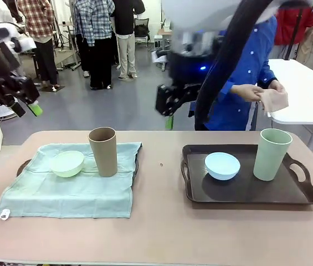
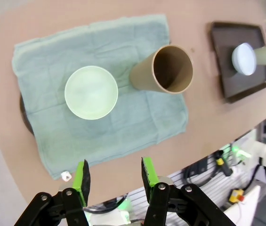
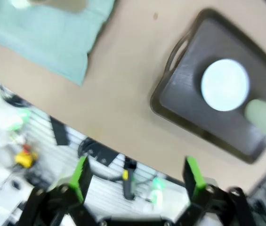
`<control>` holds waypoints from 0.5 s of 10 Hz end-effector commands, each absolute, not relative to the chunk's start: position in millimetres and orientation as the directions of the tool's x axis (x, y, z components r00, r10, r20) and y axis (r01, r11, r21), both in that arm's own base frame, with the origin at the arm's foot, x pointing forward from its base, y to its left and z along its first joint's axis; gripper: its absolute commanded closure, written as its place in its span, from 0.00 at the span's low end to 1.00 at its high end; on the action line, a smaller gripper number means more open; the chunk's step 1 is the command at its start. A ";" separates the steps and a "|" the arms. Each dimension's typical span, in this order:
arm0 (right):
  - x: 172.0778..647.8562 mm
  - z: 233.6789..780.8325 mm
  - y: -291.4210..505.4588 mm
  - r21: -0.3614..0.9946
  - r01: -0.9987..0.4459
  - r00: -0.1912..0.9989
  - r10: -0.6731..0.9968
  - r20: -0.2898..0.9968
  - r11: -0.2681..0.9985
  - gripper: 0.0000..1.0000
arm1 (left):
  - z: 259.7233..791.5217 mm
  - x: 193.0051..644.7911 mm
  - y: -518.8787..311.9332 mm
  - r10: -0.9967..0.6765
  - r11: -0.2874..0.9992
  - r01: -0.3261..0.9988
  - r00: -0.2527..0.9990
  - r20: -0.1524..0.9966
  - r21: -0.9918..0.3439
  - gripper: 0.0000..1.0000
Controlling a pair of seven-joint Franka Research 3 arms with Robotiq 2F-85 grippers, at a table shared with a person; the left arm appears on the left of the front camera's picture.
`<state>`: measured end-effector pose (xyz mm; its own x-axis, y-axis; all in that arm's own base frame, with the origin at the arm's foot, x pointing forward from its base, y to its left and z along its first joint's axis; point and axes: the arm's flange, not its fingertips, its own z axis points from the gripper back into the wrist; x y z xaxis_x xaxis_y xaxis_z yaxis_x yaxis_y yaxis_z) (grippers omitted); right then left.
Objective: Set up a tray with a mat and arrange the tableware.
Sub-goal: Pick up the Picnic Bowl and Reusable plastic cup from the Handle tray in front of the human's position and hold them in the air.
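My left claw (image 2: 114, 170) hangs high over the near left of the bench (image 1: 162, 227), its green pads (image 2: 82, 175) parted about halfway with nothing between them, so it is released and empty. Below it a pale green cloth mat (image 2: 123, 42) lies spread over a dark tray (image 1: 23, 167), whose handle peeps out at the cloth's left edge. On the mat sits the pale green bowl (image 1: 67, 164), mouth up, and just beside it on its right the brown cup (image 1: 103, 152) stands upright, the two close but whether they touch I cannot tell. My right claw (image 3: 136, 170) is lifted above the middle of the bench, jaws spread wide and gripping nothing; its view is blurred. On my right a second dark tray (image 1: 245, 194) lies bare of any mat, well apart from the first. In it the light blue bowl (image 1: 222, 165) sits left of centre, and the pale green cup (image 1: 271, 155) stands upright near the right handle, apart from the bowl. Across the bench a person in a blue shirt holds a pale folded cloth (image 1: 276, 100) in both hands
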<state>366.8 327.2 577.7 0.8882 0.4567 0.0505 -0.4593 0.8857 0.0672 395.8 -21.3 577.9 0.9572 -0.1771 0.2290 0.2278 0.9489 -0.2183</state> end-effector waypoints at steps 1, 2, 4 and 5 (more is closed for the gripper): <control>364.9 557.5 256.7 0.263 -0.363 0.932 0.347 0.105 0.894 0.00 | 576.1 400.8 -2.9 -0.159 0.894 0.239 0.960 0.231 -0.380 0.41; 369.3 547.8 226.1 0.347 -0.310 0.951 0.286 0.119 0.885 0.00 | 571.5 402.0 0.7 -0.154 0.867 0.241 0.962 0.224 -0.437 0.41; 370.7 526.5 153.5 0.580 -0.213 0.974 0.124 0.190 0.786 0.00 | 559.0 401.2 15.1 -0.139 0.793 0.223 0.972 0.187 -0.568 0.41; 363.5 515.0 122.2 0.649 -0.177 0.976 0.047 0.213 0.740 0.00 | 553.8 398.8 27.2 -0.105 0.739 0.207 0.975 0.194 -0.641 0.41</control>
